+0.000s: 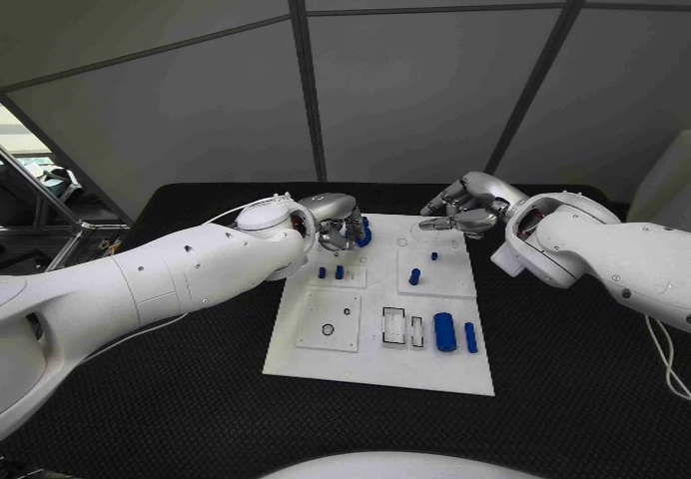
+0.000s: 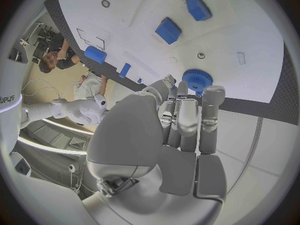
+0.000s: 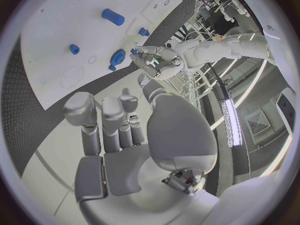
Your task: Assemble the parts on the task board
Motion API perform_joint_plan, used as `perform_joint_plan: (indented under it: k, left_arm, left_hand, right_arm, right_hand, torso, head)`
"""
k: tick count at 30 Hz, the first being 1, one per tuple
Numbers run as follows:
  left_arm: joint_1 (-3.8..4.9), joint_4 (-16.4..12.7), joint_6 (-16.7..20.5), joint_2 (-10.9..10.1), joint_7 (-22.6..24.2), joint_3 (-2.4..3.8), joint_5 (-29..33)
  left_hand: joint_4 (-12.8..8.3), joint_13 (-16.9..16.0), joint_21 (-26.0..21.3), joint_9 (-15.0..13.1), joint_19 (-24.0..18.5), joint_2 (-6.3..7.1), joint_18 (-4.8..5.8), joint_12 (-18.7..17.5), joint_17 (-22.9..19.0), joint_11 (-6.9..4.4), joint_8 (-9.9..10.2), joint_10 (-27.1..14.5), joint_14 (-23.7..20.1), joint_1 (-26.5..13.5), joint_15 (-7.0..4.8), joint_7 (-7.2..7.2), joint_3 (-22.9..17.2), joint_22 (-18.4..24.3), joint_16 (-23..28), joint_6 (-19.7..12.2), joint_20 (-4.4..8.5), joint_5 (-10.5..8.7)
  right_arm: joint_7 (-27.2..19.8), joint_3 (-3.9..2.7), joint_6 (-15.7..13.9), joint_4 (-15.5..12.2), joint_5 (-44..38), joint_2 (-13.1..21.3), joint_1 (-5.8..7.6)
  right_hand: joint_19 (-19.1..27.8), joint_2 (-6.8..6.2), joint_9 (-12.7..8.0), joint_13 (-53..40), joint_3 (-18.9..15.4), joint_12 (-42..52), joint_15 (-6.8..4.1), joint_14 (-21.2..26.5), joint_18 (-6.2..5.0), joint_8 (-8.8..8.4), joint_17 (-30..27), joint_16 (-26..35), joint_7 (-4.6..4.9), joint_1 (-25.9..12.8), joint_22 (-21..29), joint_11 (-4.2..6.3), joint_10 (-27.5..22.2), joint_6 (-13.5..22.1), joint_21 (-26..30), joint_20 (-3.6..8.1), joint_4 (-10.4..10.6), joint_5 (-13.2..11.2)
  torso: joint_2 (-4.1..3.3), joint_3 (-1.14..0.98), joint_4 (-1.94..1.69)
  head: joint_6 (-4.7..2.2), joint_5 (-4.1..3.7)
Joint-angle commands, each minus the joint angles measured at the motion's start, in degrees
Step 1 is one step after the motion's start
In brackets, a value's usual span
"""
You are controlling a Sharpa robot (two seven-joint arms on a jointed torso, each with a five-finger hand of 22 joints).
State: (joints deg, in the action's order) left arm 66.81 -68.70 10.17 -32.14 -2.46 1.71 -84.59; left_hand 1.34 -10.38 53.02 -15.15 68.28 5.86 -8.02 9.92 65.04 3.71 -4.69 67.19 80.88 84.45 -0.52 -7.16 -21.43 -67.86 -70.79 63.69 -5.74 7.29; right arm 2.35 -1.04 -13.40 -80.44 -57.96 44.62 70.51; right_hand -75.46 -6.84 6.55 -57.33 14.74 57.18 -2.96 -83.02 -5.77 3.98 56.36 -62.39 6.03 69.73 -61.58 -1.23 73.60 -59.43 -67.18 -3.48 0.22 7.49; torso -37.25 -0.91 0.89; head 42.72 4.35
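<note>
At left hand [image 2: 187,117] fingertips: blue gear [image 2: 197,79], toothed rim visible from wrist.

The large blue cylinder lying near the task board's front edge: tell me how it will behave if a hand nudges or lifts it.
The large blue cylinder lies on its side on the task board, so a sideways nudge would probably roll it. It looks like rigid plastic, likely stiff and light. Its smooth round surface might slip in a loose pinch.
</note>
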Motion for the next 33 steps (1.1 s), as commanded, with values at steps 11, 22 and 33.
perform_joint_plan:
  k: [11, 22, 33]
  left_arm:
    - [-0.01, -1.8, -1.2, -4.2, -1.5, 1.03, 0.9]
    - [-0.38, -2.0, -3.2, -4.9, -1.6, 1.06, 0.9]
    - [-1.00, -1.2, -4.4, -4.5, -1.8, 1.06, 0.9]
  left_hand:
    - [-0.1, 0.2, 0.4, 0.2, 0.3, 0.15, -0.11, -0.2, -0.1, 0.02, 0.0, 0.3, 0.6, -0.5, 0.01, -0.02, -0.4, -0.1, -0.2, 0.5, -0.02, 0.05]
    - [-0.1, 0.3, 0.3, 0.3, 0.3, 0.32, -0.11, -0.3, -0.2, 0.04, 0.1, 0.4, 0.6, -0.8, 0.03, -0.02, -0.4, -0.2, -0.2, 0.6, -0.02, -0.21]
    - [-0.1, 0.4, 0.3, 0.3, 0.3, 0.35, -0.12, -0.4, -0.4, 0.03, 0.1, 0.4, 0.5, -0.9, 0.04, 0.00, -0.5, -0.2, -0.1, 0.6, -0.02, -0.32]
  right_arm:
    - [-0.5, -0.04, -0.1, -0.1, -0.1, 0.4, 0.11]
    - [-0.5, -0.04, -0.1, -0.1, -0.1, 0.4, 0.11]
    - [-0.4, -0.04, -0.1, -0.2, -0.1, 0.4, 0.11]
  right_hand:
    - [-0.5, 0.15, 0.1, 0.0, 0.2, 0.0, 0.02, -0.3, -0.45, -0.23, 0.1, 0.2, -0.04, -0.5, -0.1, 0.04, -0.4, 0.3, 0.1, 0.03, 0.0, 0.2]
    - [-0.5, 0.15, 0.1, 0.0, 0.2, 0.0, 0.02, -0.3, -0.45, -0.23, 0.1, 0.2, -0.04, -0.5, -0.1, 0.04, -0.4, 0.3, 0.1, 0.03, 0.0, 0.2]
    - [-0.5, 0.15, 0.1, 0.0, 0.2, 0.0, 0.02, -0.3, -0.45, -0.23, 0.1, 0.2, -0.04, -0.5, -0.1, 0.04, -0.4, 0.3, 0.1, 0.03, 0.0, 0.2]
  torso:
    - [-0.08, 0.01, 0.04]
    - [-0.08, -0.01, 0.17]
    - [-0.09, -0.02, 0.13]
  head:
    - [0.01, 0.13]
    - [0.01, 0.42]
    - [0.10, 0.38]
